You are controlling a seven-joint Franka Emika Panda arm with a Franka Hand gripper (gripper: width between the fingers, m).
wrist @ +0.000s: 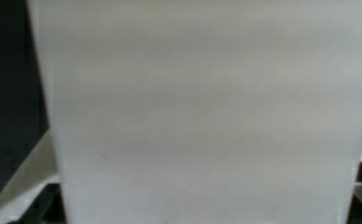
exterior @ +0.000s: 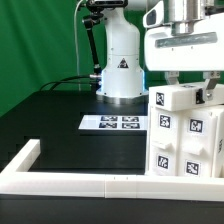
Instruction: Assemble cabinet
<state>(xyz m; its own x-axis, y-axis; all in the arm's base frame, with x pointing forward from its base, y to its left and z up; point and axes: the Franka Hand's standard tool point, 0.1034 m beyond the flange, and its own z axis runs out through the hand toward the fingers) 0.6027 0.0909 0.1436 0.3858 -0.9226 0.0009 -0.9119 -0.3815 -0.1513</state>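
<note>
The white cabinet [exterior: 185,135] with black-and-white tags on its faces stands at the exterior view's right, close to the front rail. My gripper [exterior: 186,92] reaches down onto its top, one finger on each side of the upper white block, and looks shut on it. In the wrist view the cabinet's plain white face [wrist: 196,110] fills nearly the whole picture. Only the dark fingertips [wrist: 32,205] show at the lower corners, tight against the white part. The far side of the cabinet is hidden.
The marker board [exterior: 113,123] lies flat on the black table at mid-view. A long low white rail [exterior: 90,183] edges the table's front and turns back at the exterior view's left. The arm's white base [exterior: 120,70] stands behind, before a green backdrop.
</note>
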